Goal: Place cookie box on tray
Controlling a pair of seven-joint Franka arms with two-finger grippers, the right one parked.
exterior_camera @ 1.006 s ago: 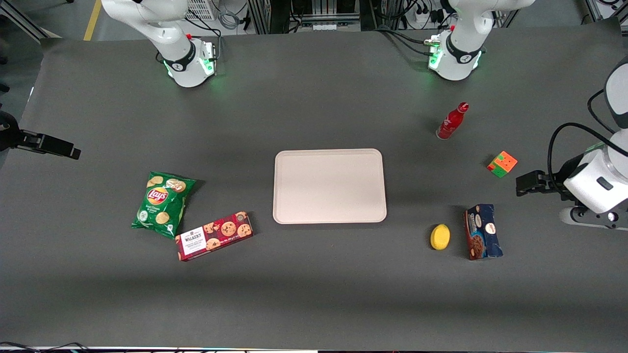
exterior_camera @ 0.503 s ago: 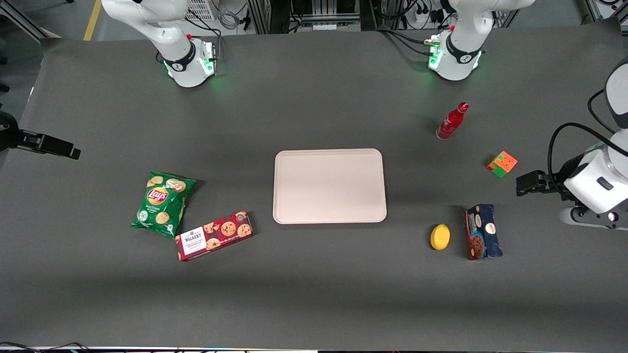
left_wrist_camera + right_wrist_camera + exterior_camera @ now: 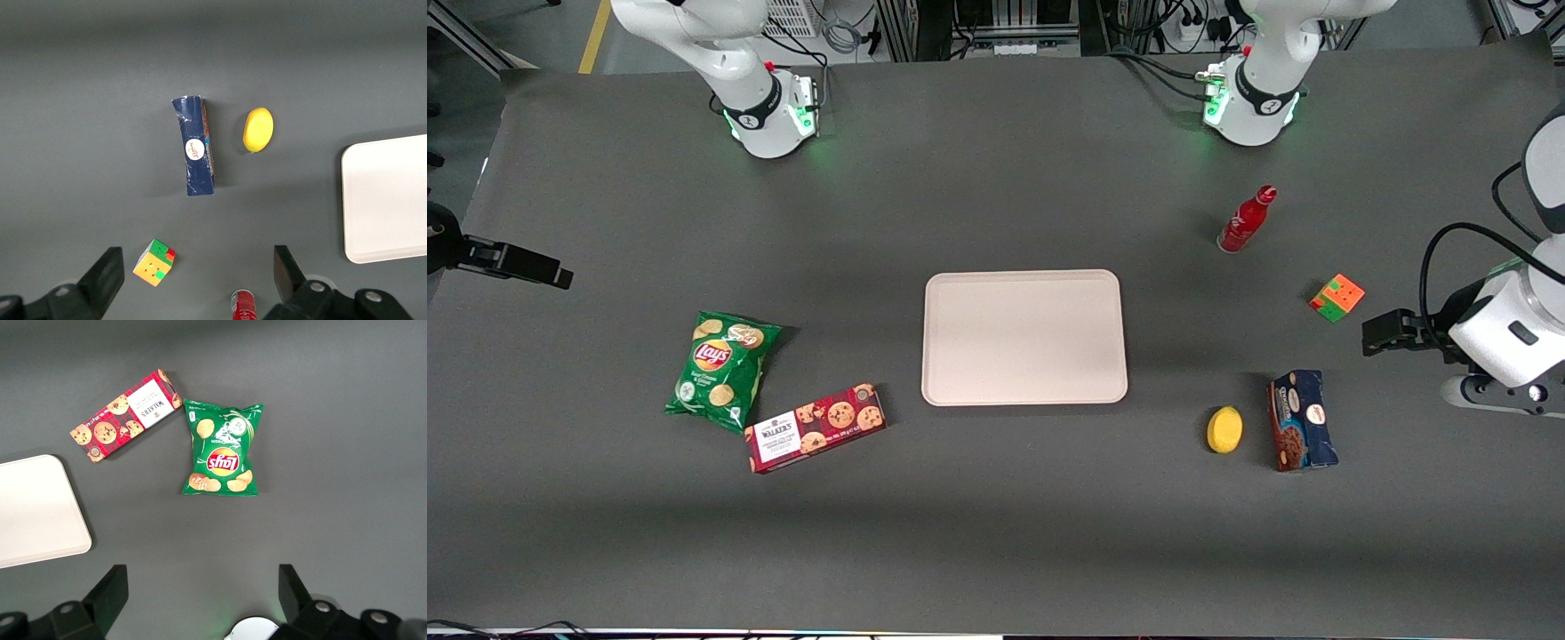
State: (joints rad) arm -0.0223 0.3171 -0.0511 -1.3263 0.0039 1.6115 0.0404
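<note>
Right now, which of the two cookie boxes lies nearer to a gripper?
The navy-blue cookie box, beside the yellow lemon. The open gripper hovers near it; the red Walkers box lies toward the parked arm's end.

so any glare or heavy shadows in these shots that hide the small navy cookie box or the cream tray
Front view: even light, soft shadow bands on the dark table, none hiding the small navy cookie box or the flat cream tray; the open gripper is beside the table's working-arm end. Left wrist view: box sharp, faint shadow alongside it, no glare.

Two cookie boxes [image 3: 1303, 420] [image 3: 816, 428], one tray [image 3: 1024, 337], two end effectors [image 3: 1380, 333]
</note>
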